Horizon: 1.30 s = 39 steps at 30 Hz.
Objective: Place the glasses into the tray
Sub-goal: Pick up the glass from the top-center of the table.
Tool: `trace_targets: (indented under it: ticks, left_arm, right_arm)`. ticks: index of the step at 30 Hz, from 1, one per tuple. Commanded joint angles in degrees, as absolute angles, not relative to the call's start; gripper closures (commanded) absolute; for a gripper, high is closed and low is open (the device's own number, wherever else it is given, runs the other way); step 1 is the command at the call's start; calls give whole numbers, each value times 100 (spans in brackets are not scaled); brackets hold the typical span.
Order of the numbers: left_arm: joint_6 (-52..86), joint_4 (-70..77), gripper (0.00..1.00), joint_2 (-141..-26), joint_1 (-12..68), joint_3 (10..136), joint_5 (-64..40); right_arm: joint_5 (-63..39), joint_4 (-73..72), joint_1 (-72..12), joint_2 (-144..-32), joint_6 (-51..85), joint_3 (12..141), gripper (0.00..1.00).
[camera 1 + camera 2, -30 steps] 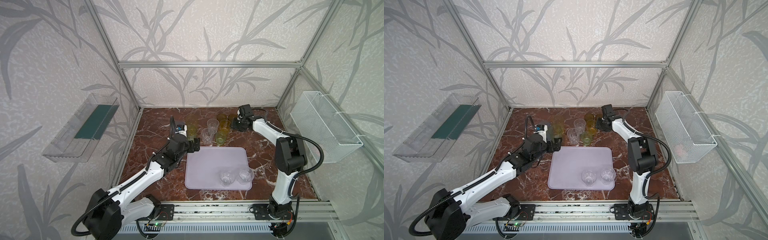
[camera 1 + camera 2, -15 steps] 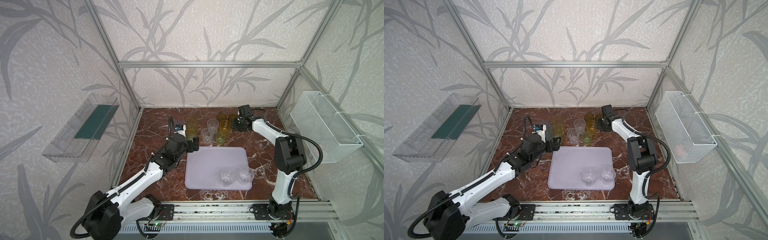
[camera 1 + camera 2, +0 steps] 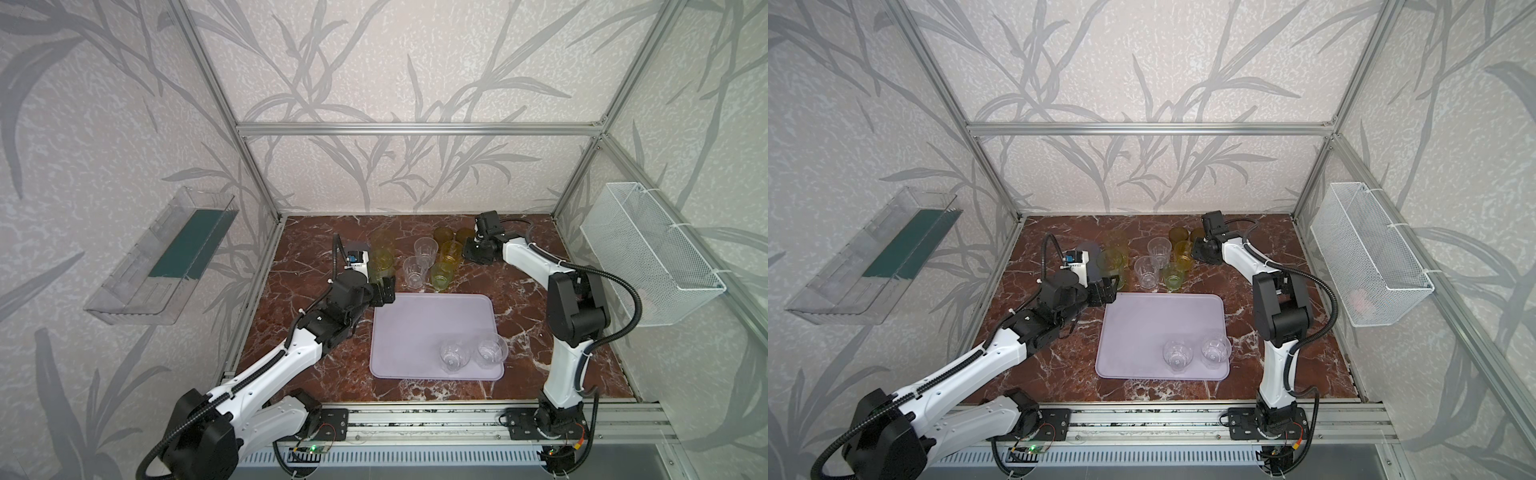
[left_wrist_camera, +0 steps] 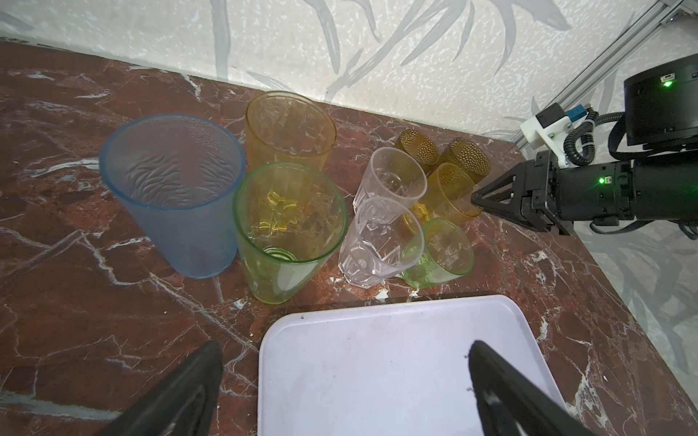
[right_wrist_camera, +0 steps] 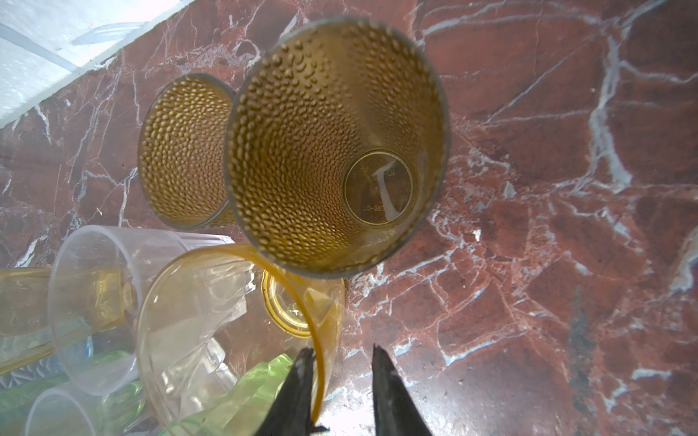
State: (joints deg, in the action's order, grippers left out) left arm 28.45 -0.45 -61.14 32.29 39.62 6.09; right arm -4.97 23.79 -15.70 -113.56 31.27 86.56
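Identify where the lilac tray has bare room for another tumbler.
The flat pale lilac rectangular tray is bare across its far half and near left. Its near right corner holds two short clear faceted tumblers. Beyond its far rim, mixed coloured and clear tumblers crowd the red-brown marble tabletop.

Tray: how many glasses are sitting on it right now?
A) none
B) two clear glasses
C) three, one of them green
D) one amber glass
B: two clear glasses stand side by side near one front corner of the tray, and the rest of its surface is bare.
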Motion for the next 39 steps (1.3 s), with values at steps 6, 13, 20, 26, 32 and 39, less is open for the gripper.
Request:
trace_targets:
  ticks: [6, 13, 20, 26, 32, 39]
  left_arm:
    - [2812, -89, 1, -5878, 3155, 3798, 716]
    - [2812, -97, 1, -5801, 3121, 3741, 721]
    - [2830, -105, 1, -5722, 3107, 3709, 734]
    - [2856, -98, 1, -5726, 3094, 3682, 734]
    - [2791, -118, 1, -5910, 3043, 3673, 811]
    - [2849, 0, 1, -5944, 3021, 3609, 749]
  right_arm:
    - [-369, 2566, -1652, -11588, 3059, 8858, 78]
    - [-281, 2621, -1679, -11603, 3024, 8851, 82]
    - [-261, 2645, -1677, -11558, 3015, 8816, 92]
    - [-194, 2651, -1679, -11424, 2935, 8691, 96]
    - [17, 2789, -1679, -11233, 2644, 8563, 100]
    - [-1, 2800, -1679, -10852, 2593, 8264, 100]
